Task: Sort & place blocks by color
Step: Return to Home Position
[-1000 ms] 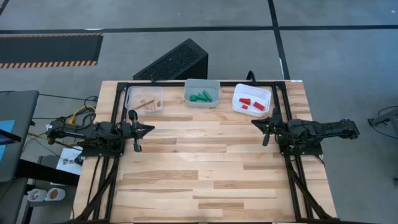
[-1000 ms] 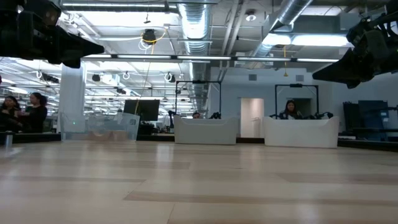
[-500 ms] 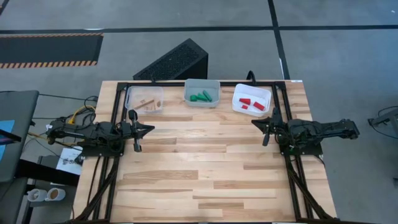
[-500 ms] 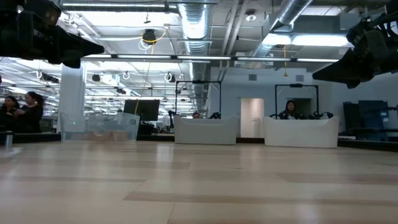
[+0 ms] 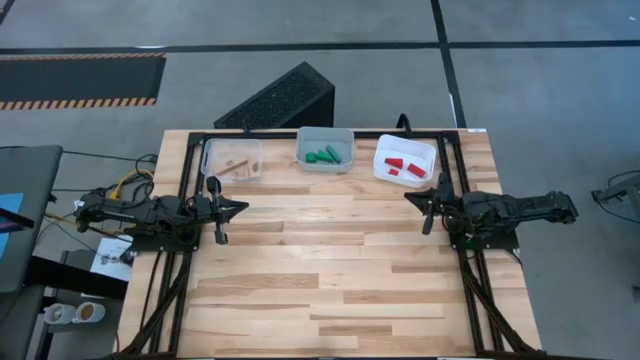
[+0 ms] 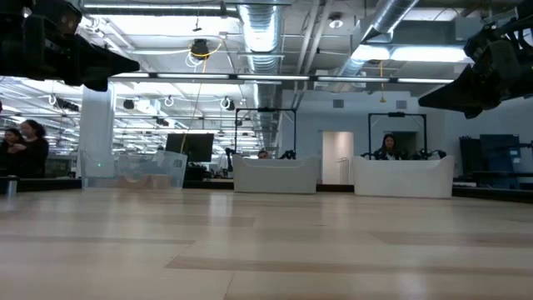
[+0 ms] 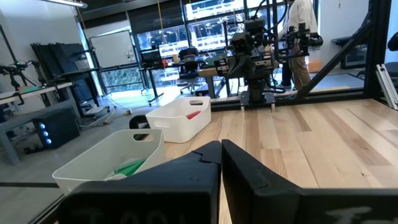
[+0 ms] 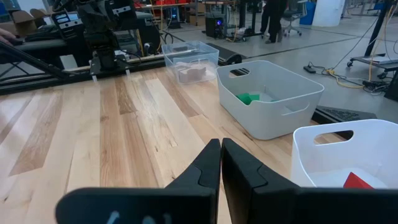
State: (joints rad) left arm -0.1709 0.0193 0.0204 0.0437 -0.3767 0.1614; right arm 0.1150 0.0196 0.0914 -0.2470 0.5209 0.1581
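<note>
Three trays stand along the table's far edge. The clear left tray [image 5: 232,158] holds plain light wood blocks [image 5: 242,167], the middle tray [image 5: 325,148] green blocks [image 5: 323,155], the white right tray [image 5: 405,158] red blocks [image 5: 405,166]. My left gripper [image 5: 243,207] hovers shut over the table's left side, near the clear tray, pointing right; its tips [image 7: 221,146] meet. My right gripper [image 5: 408,197] hovers shut at the right side, near the white tray, pointing left; its tips [image 8: 220,143] meet too. Both hold nothing.
Bare wooden tabletop [image 5: 330,270] spreads between and in front of the arms. A black slanted box [image 5: 277,98] sits on the floor beyond the far edge. People [image 6: 25,146] and desks show in the room behind the table.
</note>
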